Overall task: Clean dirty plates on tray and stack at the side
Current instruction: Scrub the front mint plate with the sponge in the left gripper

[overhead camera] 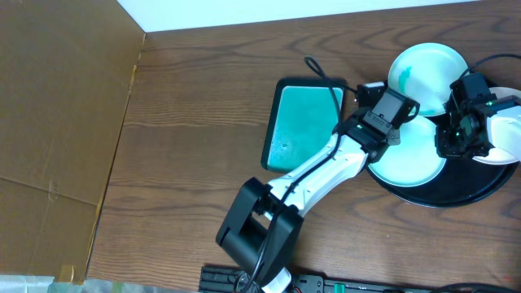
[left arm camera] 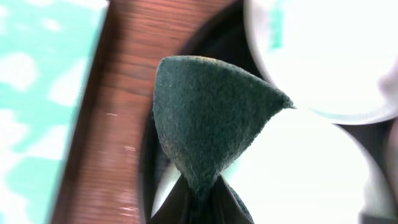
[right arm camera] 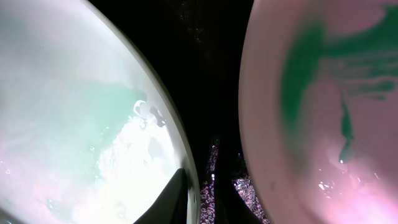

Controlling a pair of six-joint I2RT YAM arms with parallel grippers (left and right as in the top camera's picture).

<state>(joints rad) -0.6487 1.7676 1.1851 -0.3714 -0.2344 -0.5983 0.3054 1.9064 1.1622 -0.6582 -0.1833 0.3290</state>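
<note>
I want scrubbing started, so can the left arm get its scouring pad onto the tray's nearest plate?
Probably yes. The left arm pinches the scouring pad in its jaws over the rim of the nearest plate, nothing lies between, and the right arm sits beyond it.

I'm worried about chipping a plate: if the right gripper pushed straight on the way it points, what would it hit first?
The right gripper would likely meet the wet plate's rim, which lies between its fingers.
</note>
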